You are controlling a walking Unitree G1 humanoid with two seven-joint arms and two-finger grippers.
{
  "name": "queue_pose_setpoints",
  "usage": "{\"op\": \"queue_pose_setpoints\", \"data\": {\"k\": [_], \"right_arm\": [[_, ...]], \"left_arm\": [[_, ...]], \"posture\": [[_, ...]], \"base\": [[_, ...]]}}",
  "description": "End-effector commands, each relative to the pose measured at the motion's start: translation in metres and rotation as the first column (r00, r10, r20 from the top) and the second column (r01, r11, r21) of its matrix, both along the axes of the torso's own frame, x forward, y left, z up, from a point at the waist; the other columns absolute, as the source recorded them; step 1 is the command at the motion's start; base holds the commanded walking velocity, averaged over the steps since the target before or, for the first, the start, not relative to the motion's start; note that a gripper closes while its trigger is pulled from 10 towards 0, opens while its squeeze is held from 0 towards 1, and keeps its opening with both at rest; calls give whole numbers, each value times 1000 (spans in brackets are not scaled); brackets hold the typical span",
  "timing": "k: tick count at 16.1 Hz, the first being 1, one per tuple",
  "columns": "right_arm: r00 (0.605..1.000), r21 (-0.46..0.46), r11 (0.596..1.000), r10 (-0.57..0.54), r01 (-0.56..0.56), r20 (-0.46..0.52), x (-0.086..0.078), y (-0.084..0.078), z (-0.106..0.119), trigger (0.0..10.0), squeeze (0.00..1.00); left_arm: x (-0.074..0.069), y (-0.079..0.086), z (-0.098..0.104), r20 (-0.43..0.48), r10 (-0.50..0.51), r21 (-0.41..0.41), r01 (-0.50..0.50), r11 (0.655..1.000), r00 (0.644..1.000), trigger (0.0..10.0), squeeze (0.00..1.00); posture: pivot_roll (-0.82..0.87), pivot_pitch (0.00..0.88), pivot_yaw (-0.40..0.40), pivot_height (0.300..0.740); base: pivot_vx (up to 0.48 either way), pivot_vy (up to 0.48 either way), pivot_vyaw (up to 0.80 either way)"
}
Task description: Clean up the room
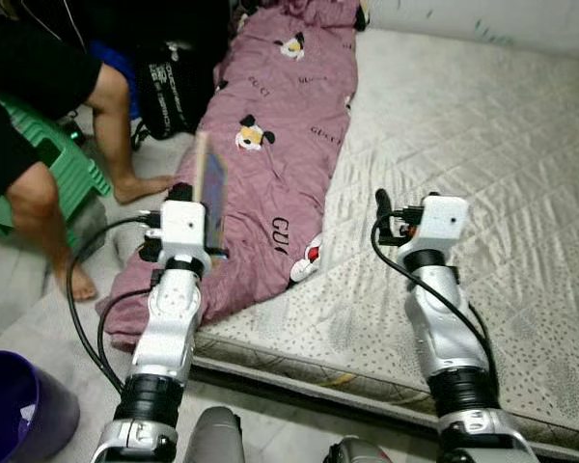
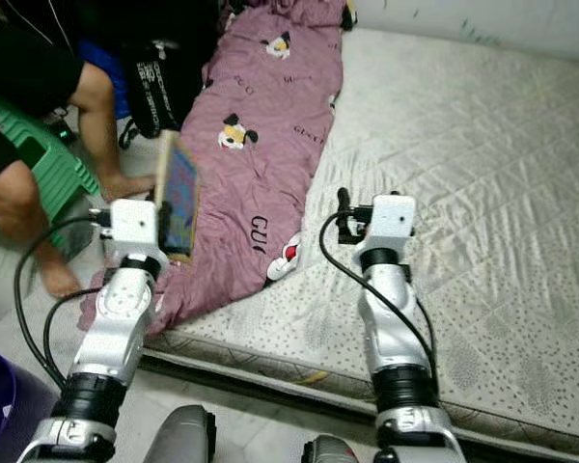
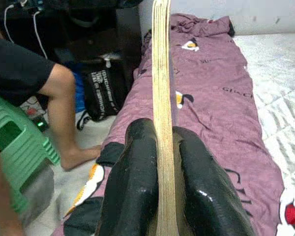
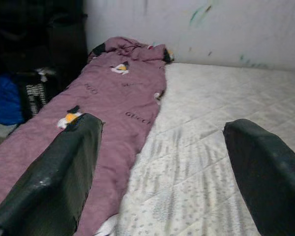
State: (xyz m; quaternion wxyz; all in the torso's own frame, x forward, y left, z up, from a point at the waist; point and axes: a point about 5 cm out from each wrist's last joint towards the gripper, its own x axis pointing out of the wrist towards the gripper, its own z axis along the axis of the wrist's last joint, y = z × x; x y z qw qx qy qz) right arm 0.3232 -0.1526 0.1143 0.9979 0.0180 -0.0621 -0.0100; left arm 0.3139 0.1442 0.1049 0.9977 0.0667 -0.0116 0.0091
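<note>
I have the book [image 2: 179, 198] pinched edge-on in my left gripper [image 3: 160, 167], raised over the mattress's [image 1: 482, 174] left edge where the purple blanket [image 1: 280, 135] lies; it looks like the carry-away step, calling for a place to set it. My right gripper [image 4: 162, 172] hangs spread and empty over bare mattress, with free room there, while a person's legs [image 1: 48, 207] and a green stool [image 1: 63, 169] crowd the floor just left.

1. A person's bare legs [image 1: 48, 207] show at the robot's left, feet on the floor beside the bed.
2. The person sits on a green plastic stool [image 1: 63, 164].
3. A black bag [image 1: 169, 87] with white lettering stands on the floor against the bed's edge, beyond the person's legs.
4. A purple bucket [image 1: 24, 410] stands on the floor near the bed's corner.
5. Something blue [image 4: 7, 103], perhaps another bag, lies in the shade beside the black bag.
6. A pale wall [image 4: 211, 29] rises behind the bed.
</note>
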Motion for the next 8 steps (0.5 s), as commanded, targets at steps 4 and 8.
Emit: {"op": "queue_pose_setpoints", "data": {"k": [4,8], "right_arm": [[998,22,999,-45,45,-36,-5,-4,-8,10000,0],[996,31,997,-74,75,-42,-7,-6,-12,10000,0]], "left_arm": [[0,-6,5,23,-45,-10,45,999,999,10000,0],[-4,-16,-7,-20,-73,-48,72,996,997,10000,0]], "posture": [[-23,96,7,740],[-54,92,40,740]], "base": [[0,0,-167],[0,0,-800]]}}
